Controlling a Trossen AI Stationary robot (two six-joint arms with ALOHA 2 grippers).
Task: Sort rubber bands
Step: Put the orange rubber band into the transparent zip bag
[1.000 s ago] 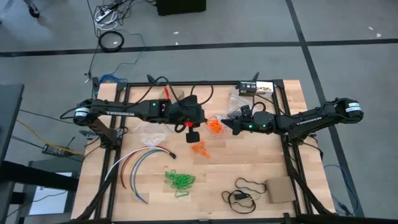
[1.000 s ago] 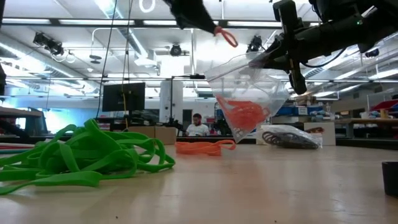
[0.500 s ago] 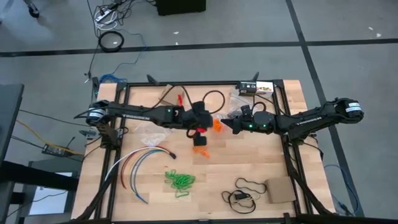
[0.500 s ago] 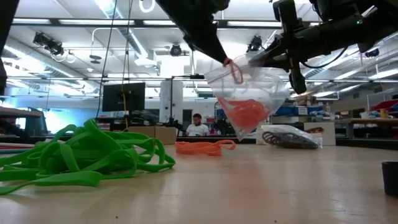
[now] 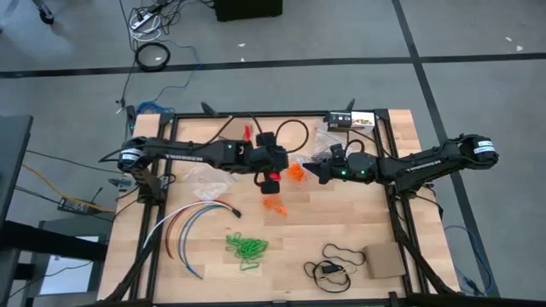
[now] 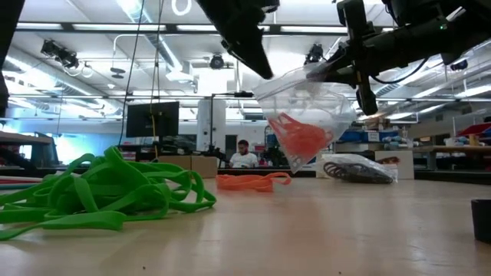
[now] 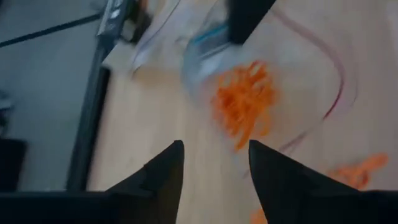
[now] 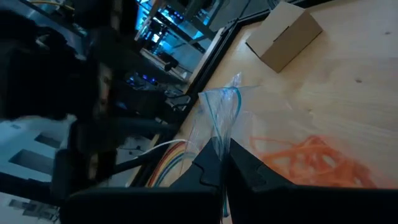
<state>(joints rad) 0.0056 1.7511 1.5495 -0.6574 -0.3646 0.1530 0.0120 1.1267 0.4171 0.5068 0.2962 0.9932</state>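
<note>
A clear plastic bag (image 6: pixel 311 115) is held up above the middle of the wooden table (image 5: pixel 341 217) by the right gripper (image 8: pixel 222 163), whose fingers are pinched together on the bag's rim. A clump of orange rubber bands (image 6: pixel 301 138) is seen gathered in the bag's lower end; from overhead the same orange bands (image 5: pixel 294 173) are seen between the two grippers. The left gripper (image 7: pixel 214 165) is poised just above the bag's mouth, its fingers parted with nothing between them, and the orange clump inside the bag is framed in the gap. A few loose orange rubber bands (image 5: pixel 273 205) are left lying flat on the table just in front of the left gripper, and they are seen in the low view as a thin orange strip (image 6: pixel 249 182). A heap of bright green rubber bands (image 5: pixel 246 248) is placed nearer the table's front edge, well apart from the bag; in the low view it fills the near left (image 6: pixel 100 195). A bundle of long curved coloured cables (image 5: pixel 192 223) is spread at the table's left side, and a thin black cord loop (image 5: pixel 341 254) with a small cardboard box (image 5: pixel 384 261) beside it is found at the front right. A second clear bag holding dark bands (image 6: pixel 359 169) is seen lying on the table behind the lifted one.
</note>
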